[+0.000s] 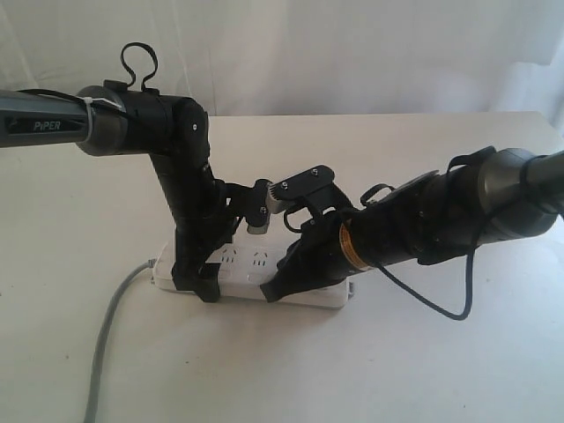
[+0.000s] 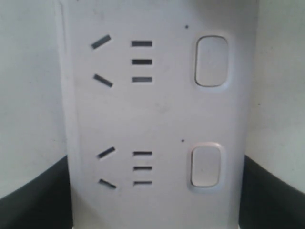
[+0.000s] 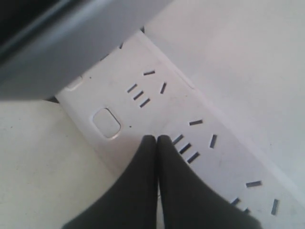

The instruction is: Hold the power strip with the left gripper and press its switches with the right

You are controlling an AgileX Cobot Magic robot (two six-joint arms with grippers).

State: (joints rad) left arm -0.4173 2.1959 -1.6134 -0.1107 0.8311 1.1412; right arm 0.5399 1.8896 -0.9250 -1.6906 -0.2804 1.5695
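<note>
The only word I can read is "PIPER", in pale letters on the grey tube (image 1: 40, 125) of the left arm; the orange band (image 1: 348, 247) on the right arm carries marks too small to make out. The power strip (image 1: 240, 258) lies flat on the white counter (image 1: 441, 370), with its grey cord (image 1: 110, 326) trailing off the near edge. The two arms hide most of the strip from where I stand. The left claw (image 1: 198, 269) straddles the strip across its width, its black fingers (image 2: 33, 200) set against both long sides, gripping it. Its wrist camera cuts the strip off at both ends and shows only two switches (image 2: 211, 61) and two sets of socket slots (image 2: 141, 61). The right claw (image 3: 156, 143) is closed, fingers pressed together and holding nothing. Its tips sit on or just over the strip's face beside one switch, though I cannot tell whether they touch. A blurred grey shape (image 3: 71, 43) covers the strip's far end in that view.
</note>
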